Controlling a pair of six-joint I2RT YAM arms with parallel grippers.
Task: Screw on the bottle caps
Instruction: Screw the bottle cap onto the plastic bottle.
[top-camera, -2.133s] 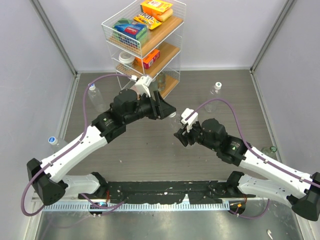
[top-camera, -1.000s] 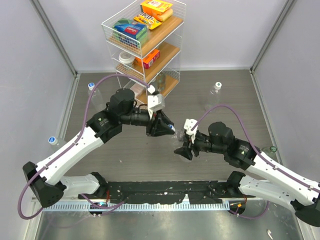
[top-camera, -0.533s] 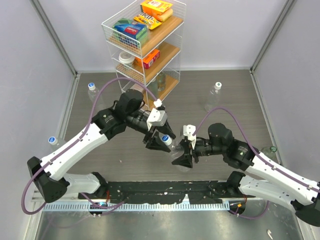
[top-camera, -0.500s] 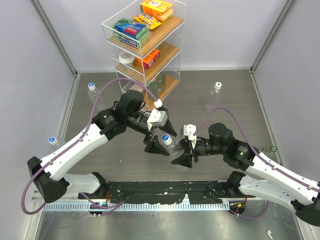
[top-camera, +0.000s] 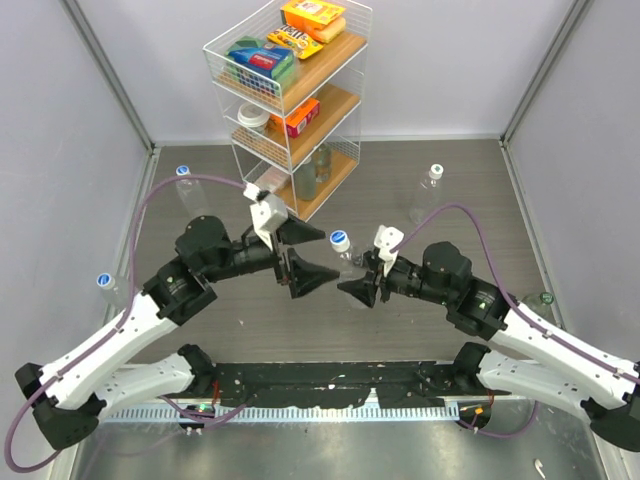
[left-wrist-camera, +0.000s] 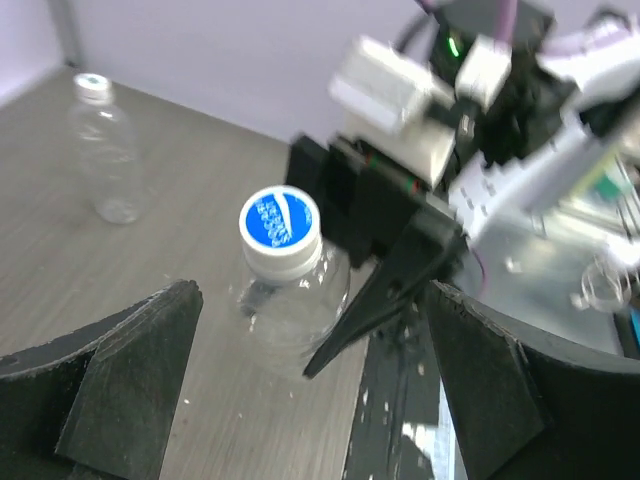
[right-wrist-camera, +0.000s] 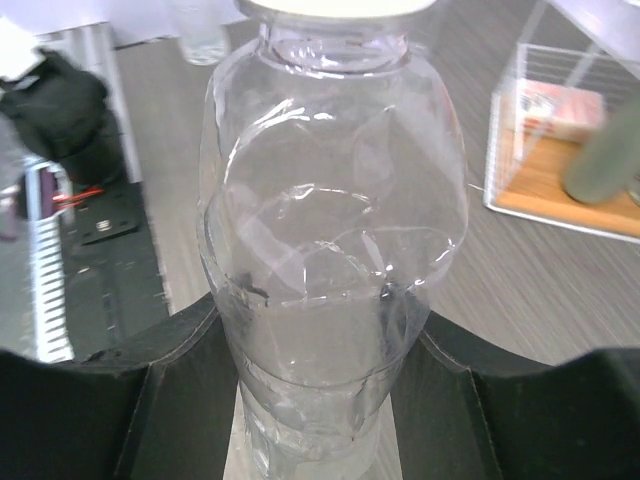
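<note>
A clear ribbed bottle (top-camera: 349, 262) with a white, blue-topped cap (top-camera: 340, 240) on its neck is held upright in my right gripper (top-camera: 358, 286), which is shut on its lower body. The right wrist view shows the bottle (right-wrist-camera: 330, 250) filling the space between the black fingers (right-wrist-camera: 170, 400). My left gripper (top-camera: 306, 256) is open and empty, just left of the bottle and apart from it. In the left wrist view the capped bottle (left-wrist-camera: 285, 300) and its cap (left-wrist-camera: 279, 222) stand beyond the spread fingers (left-wrist-camera: 130, 380).
A wire rack (top-camera: 290, 90) of boxes stands at the back; a wide white jar lid (top-camera: 252, 117) lies on it. Other capped bottles stand at the back left (top-camera: 186, 192), left edge (top-camera: 107, 287) and back right (top-camera: 429, 190). A green-capped bottle (top-camera: 540, 299) is at the right edge.
My left gripper was at the cap on the bottle; it has let go, opened and drawn back to the left. The right gripper has carried the capped bottle a little farther back.
</note>
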